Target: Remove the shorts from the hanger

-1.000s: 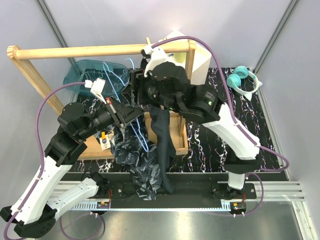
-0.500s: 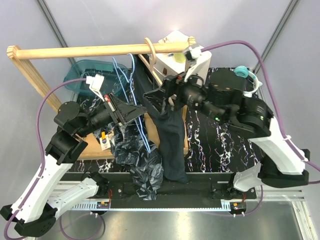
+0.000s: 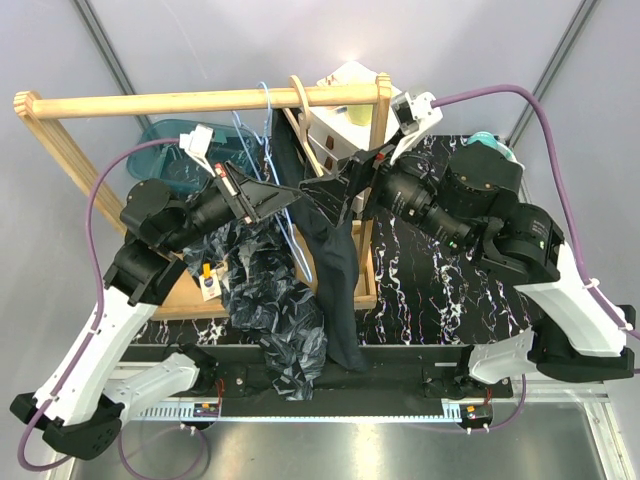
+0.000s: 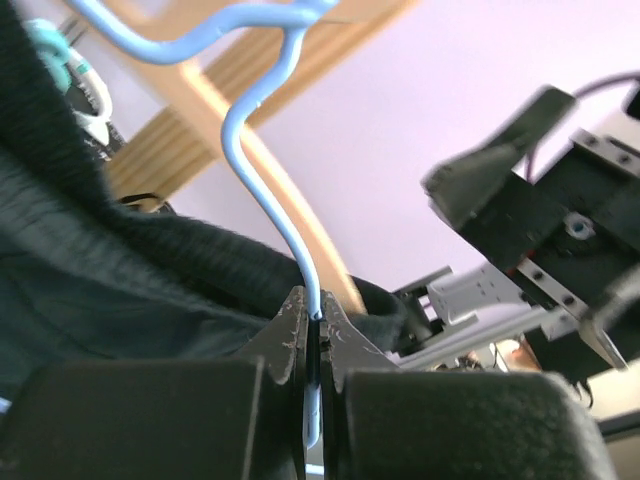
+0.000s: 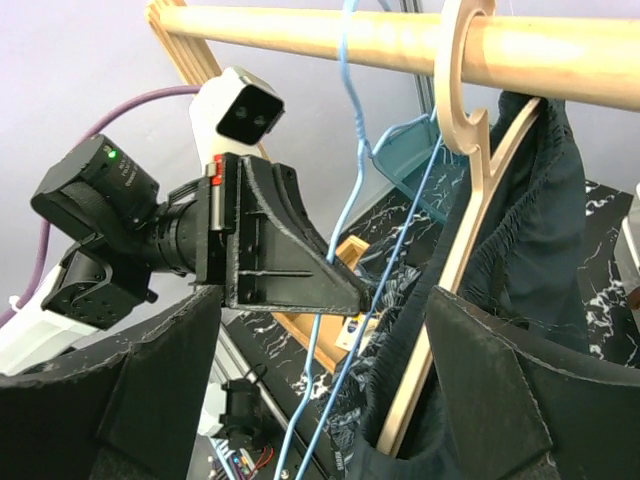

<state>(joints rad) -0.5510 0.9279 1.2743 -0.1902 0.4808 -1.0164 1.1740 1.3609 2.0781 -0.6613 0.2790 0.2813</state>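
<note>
Under the wooden rail (image 3: 180, 101), the left claw (image 4: 313, 322) is shut tight on the thin wire of the blue hanger (image 4: 262, 130), whose hook goes up to the rail. The right claw (image 5: 330, 300) stands wide open and grips nothing. Between its two fingers one sees the blue wire, one arm of the wooden hanger (image 5: 470, 190) and the dark shorts (image 5: 535, 240). Whether a finger touches the cloth, I cannot tell. The shorts are draped on the wooden hanger, which hooks over the rail. They fall straight down past the wooden tray (image 3: 372, 285) toward the near edge of the table (image 3: 420, 290). A patterned cloth (image 3: 270, 310) lies in a heap just beside them, on their left side.

Compared with one second ago, the right claw has left the rail, where it was close against the hanger. It has drawn back to the right and opened wider. The wooden hanger, hidden then behind that claw, now shows. The left claw has risen nearer to the rail, keeping the blue wire.
</note>
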